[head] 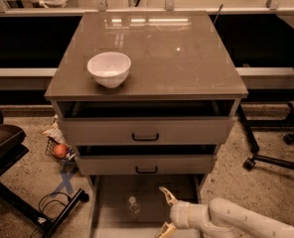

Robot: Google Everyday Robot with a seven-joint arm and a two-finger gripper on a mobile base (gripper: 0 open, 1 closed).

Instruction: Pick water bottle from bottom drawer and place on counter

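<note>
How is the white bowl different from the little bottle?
The white bowl is wide, open-topped and solid white; the water bottle is narrow, capped and see-through. The bowl sits on the counter; the bottle stands in the bottom drawer, beside the open pincer. Both stand upright.

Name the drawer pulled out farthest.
The grey-brown bottom drawer, holding the small clear water bottle; both black-handled upper drawers are barely open. The gripper hangs over it.

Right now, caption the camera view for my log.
Open gripper over the bottom drawer beside the water bottle; bowl on the counter.
</note>
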